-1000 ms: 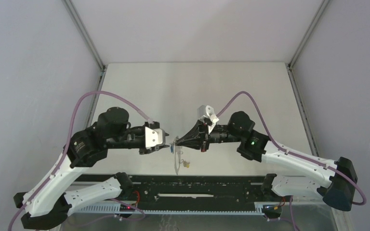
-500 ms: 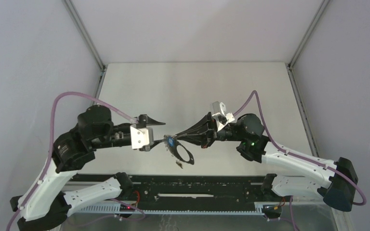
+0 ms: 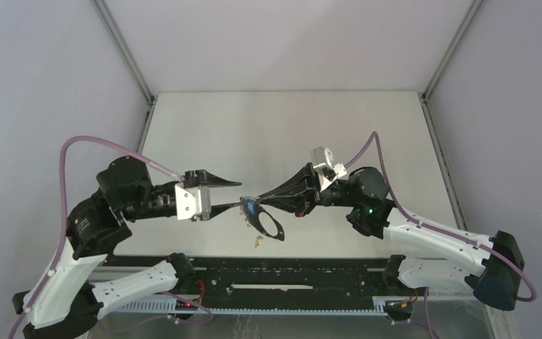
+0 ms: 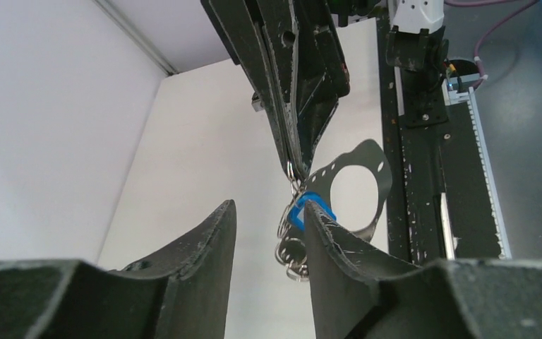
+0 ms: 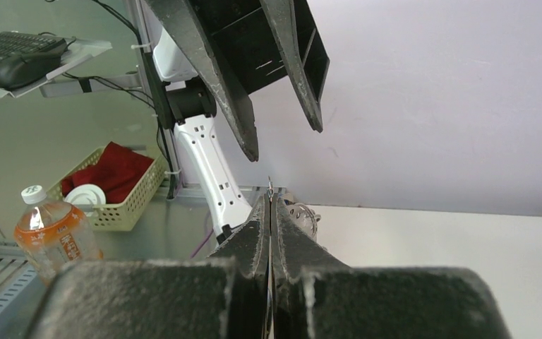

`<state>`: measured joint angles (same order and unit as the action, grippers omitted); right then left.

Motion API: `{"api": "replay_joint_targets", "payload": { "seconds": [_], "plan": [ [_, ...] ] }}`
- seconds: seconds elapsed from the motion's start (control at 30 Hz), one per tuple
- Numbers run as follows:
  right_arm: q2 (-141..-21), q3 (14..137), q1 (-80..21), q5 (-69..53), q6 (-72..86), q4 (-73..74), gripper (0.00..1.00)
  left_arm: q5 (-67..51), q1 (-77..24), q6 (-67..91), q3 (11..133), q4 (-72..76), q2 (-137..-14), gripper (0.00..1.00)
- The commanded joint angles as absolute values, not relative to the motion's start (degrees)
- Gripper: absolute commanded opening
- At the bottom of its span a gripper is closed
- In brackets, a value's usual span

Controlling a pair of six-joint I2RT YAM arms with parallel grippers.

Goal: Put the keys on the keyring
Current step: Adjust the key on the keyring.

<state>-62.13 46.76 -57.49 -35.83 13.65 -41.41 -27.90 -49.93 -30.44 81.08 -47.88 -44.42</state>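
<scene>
No writing, number or brand can be read in any of the views. Off the tabletop, in the right wrist view, a bottle (image 5: 53,236) beside a basket (image 5: 123,194) carries an orange label, but its print is too small and blurred to make out. The keyboard (image 5: 14,46) on the shelf above them shows rows of keys whose markings are also too small to read
</scene>
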Motion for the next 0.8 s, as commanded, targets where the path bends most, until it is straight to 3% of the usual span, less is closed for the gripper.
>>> {"api": "replay_joint_targets", "payload": {
  "seconds": [0.0, 0.57, 0.77],
  "plan": [
    [-61.7, 49.2, -57.7, -34.6, 13.4, -40.9, 0.0, -30.8, -50.1, -26.9, 79.7, -44.8, -45.4, 0.44],
    [-61.9, 50.1, -58.3, -35.0, 12.9, -37.9, 0.0, -32.0, -50.2, -30.2, 76.2, -47.9, -45.6, 0.28],
    [-62.2, 50.1, -58.3, -35.3, 13.5, -38.6, 0.0, -31.7, -50.2, -31.9, 75.3, -48.8, -45.2, 0.17]
  ]
}}
